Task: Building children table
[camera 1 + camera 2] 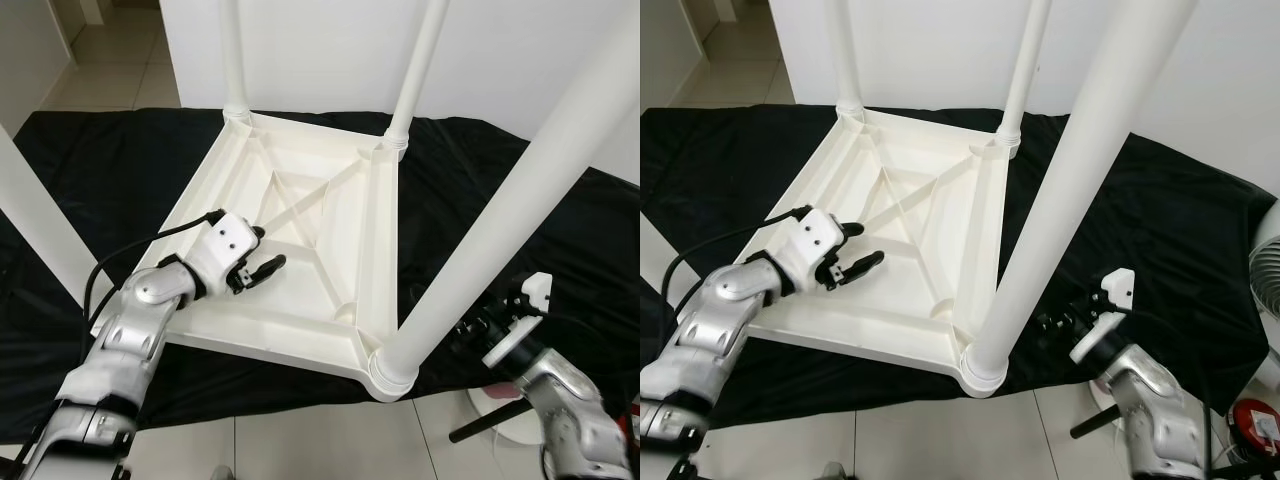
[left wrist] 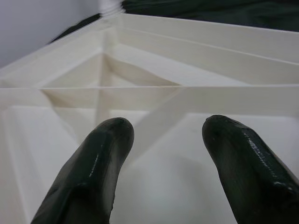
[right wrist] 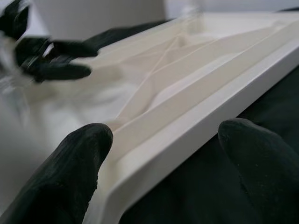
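Black left gripper — parted, seemingly empty — above table.

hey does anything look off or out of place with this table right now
Nothing stands out. The white plastic table lies upside down on the black cloth, as assembly needs, legs upright. The left gripper hovers open over its underside; the right gripper is open beside the near leg.

Lying upside down on a cloth spread over a work table: a table, legs standing up at its corners. Hovering over its near-left underside, fingers apart: the left gripper. Reaching in beside its near-right corner, above the cloth: the right gripper, fingers apart.
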{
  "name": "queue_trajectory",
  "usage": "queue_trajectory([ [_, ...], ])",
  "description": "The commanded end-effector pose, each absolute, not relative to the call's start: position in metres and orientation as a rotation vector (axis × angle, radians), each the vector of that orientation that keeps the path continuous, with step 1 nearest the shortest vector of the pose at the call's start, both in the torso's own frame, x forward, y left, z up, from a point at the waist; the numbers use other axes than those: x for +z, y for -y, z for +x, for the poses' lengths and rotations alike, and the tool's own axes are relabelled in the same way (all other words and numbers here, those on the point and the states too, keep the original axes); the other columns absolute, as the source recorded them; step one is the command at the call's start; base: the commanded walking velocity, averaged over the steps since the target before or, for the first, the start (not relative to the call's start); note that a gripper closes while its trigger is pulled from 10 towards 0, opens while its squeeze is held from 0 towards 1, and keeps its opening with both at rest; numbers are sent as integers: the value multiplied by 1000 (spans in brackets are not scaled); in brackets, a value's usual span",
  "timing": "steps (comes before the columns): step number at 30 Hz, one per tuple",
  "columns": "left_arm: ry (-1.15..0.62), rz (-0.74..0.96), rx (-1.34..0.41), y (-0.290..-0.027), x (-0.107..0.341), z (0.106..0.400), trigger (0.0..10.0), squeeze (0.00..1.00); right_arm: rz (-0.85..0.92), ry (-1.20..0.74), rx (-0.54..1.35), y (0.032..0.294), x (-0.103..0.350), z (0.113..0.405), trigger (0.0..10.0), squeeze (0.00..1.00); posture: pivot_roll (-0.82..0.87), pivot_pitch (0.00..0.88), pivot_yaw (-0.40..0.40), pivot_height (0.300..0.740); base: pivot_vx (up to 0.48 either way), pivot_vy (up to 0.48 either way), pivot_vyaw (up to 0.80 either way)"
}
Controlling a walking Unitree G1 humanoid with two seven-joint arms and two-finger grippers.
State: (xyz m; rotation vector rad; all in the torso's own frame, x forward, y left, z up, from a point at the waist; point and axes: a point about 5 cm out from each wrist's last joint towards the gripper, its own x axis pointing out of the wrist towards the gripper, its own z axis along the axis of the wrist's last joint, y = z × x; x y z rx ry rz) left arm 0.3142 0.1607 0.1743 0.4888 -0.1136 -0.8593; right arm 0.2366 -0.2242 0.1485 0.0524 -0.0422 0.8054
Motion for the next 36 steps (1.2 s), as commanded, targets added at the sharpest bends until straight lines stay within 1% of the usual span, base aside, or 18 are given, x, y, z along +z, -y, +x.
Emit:
queue_trajectory([
  [1, 113, 468, -949, -161, 177, 303, 10000, 0, 32, 22, 897, 223, 151, 229, 10000, 0, 74, 84, -53, 740, 0, 0, 0],
  [3, 113, 468, -949, -161, 177, 303, 10000, 0, 32, 22, 897, 223, 151, 229, 10000, 0, 74, 84, -53, 740, 0, 0, 0],
  [5, 49, 488, -1043, -168, 169, 285, 10000, 0, 6, -31, 980, 228, 157, 218, 10000, 0, 82, 88, -56, 740, 0, 0, 0],
  [7, 49, 488, -1043, -168, 169, 285, 10000, 0, 6, -31, 980, 228, 157, 218, 10000, 0, 82, 88, -56, 740, 0, 0, 0],
  [8, 17, 497, -1048, -174, 166, 279, 10000, 0, -3, -44, 1016, 229, 160, 213, 10000, 0, 84, 91, -56, 740, 0, 0, 0],
  [9, 17, 497, -1048, -174, 166, 279, 10000, 0, -3, -44, 1016, 229, 160, 213, 10000, 0, 84, 91, -56, 740, 0, 0, 0],
  [10, -1, 517, -1005, -181, 163, 279, 10000, 0, -4, -50, 1056, 227, 164, 208, 10000, 0, 87, 95, -55, 740, 0, 0, 0],
  [12, -1, 517, -1005, -181, 163, 279, 10000, 0, -4, -50, 1056, 227, 164, 208, 10000, 0, 87, 95, -55, 740, 0, 0, 0],
  [13, -23, 530, -920, -189, 162, 285, 10000, 0, -8, -47, 1093, 224, 168, 205, 10000, 0, 90, 97, -57, 740, 0, 0, 0],
  [14, -23, 530, -920, -189, 162, 285, 10000, 0, -8, -47, 1093, 224, 168, 205, 10000, 0, 90, 97, -57, 740, 0, 0, 0],
  [16, -16, 532, -822, -192, 165, 293, 10000, 0, -25, -17, 1172, 208, 175, 208, 10000, 0, 92, 95, -66, 740, 0, 0, 0],
  [19, -15, 534, -811, -191, 164, 294, 10000, 0, -31, -4, 1195, 203, 177, 210, 10000, 0, 93, 93, -69, 740, 0, 0, 0],
  [20, -17, 546, -820, -188, 163, 292, 10000, 0, -37, 11, 1213, 197, 178, 213, 10000, 0, 96, 92, -71, 740, 0, 0, 0],
  [25, -28, 559, -832, -184, 161, 289, 10000, 0, -43, 42, 1212, 187, 179, 223, 10000, 0, 100, 86, -85, 740, 0, 0, 0],
  [27, -35, 570, -835, -179, 159, 291, 10000, 0, -39, 87, 1149, 176, 179, 236, 10000, 0, 105, 82, -95, 740, 0, 0, 0],
  [29, -39, 572, -855, -174, 157, 290, 10000, 0, -35, 92, 1110, 170, 175, 242, 10000, 0, 106, 79, -99, 740, 0, 0, 0],
  [32, -38, 565, -874, -171, 156, 289, 10000, 0, -27, 85, 1103, 169, 173, 243, 10000, 0, 105, 79, -98, 740, 0, 0, 0],
  [36, -51, 552, -948, -168, 153, 281, 10000, 0, -14, 74, 1073, 170, 170, 243, 10000, 0, 99, 77, -97, 740, 0, 0, 0],
])
